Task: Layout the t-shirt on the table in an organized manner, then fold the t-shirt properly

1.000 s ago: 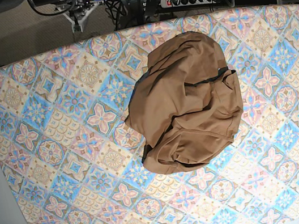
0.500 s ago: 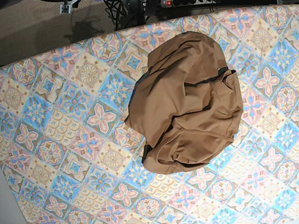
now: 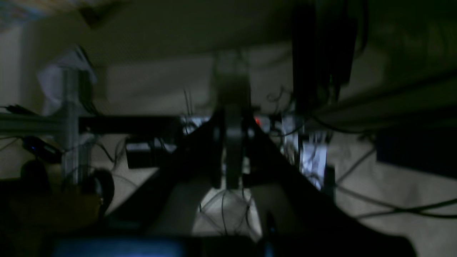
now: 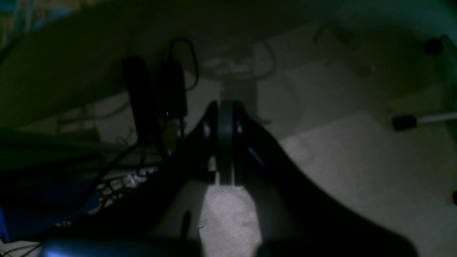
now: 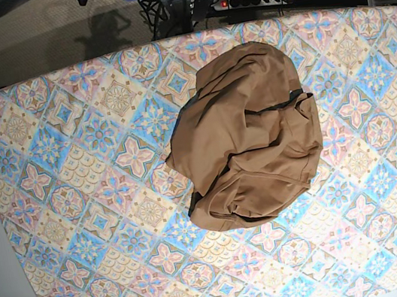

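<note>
The t-shirt [image 5: 246,137] lies bunched toward the table's [image 5: 74,177] far edge, so its sleeves, hem and front fold under one another and cannot be told apart. The table's right side and near edge are cut off by the base view's frame. Both wrist views are dark and blurred: the left gripper [image 3: 230,157] and right gripper [image 4: 225,150] show only as dim silhouettes, and the cables [image 3: 392,210] behind are smeared.

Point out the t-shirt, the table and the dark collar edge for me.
t-shirt [image 5: 246,137]: base view, middle of the crumpled tan heap.
table [image 5: 90,182]: base view, bare patterned cloth beside the shirt.
collar edge [image 5: 277,105]: base view, dark line across the heap.
</note>
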`<action>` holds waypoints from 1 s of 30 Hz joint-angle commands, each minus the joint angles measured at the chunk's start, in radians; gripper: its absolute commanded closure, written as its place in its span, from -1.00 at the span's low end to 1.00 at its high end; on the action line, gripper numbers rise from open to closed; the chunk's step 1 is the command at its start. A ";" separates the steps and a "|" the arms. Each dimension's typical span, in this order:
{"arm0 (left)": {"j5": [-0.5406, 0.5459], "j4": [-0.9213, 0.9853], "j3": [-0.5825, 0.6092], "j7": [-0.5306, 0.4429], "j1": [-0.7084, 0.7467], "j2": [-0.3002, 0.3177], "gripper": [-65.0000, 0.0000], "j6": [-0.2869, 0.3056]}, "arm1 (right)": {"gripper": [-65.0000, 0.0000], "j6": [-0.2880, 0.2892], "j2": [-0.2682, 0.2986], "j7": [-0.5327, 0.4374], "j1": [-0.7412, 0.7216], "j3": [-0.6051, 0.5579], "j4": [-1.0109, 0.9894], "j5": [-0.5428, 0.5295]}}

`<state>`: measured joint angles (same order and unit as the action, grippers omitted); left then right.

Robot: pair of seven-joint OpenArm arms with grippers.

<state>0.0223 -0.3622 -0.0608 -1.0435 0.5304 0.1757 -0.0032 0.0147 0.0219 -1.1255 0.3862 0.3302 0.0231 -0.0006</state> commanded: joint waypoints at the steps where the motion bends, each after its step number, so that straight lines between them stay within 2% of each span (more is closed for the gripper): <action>1: 0.001 -0.093 -0.009 -0.030 0.056 0.008 1.00 0.001 | 1.00 -0.002 0.003 -0.028 0.010 0.000 0.005 -0.006; 5: 0.005 -0.401 -0.007 -0.028 0.198 0.008 1.00 0.001 | 1.00 -0.002 0.003 -0.028 0.013 0.002 0.067 -0.006; 8: 0.005 -0.533 -0.007 -0.028 0.262 0.006 1.00 0.001 | 1.00 -0.003 0.002 -0.028 0.072 0.022 0.162 -0.006; 15: 0.006 -0.737 -0.011 -0.028 0.369 0.008 1.00 0.001 | 0.99 -0.002 -0.006 -0.026 0.202 0.209 0.601 -0.006; 21: 0.008 -0.950 -0.011 -0.028 0.458 0.006 1.00 0.001 | 0.99 -0.002 -0.063 -0.021 0.323 0.258 0.900 -0.006; 30: 0.008 -1.216 -0.011 -0.028 0.538 0.005 1.00 0.001 | 0.99 0.000 -0.130 -0.020 0.449 0.258 1.225 -0.006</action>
<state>0.0269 -1.5627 -0.0689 -1.0397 1.0481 0.1780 -0.0006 0.0151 -0.1097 -1.1164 0.8108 0.5838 1.2396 0.0036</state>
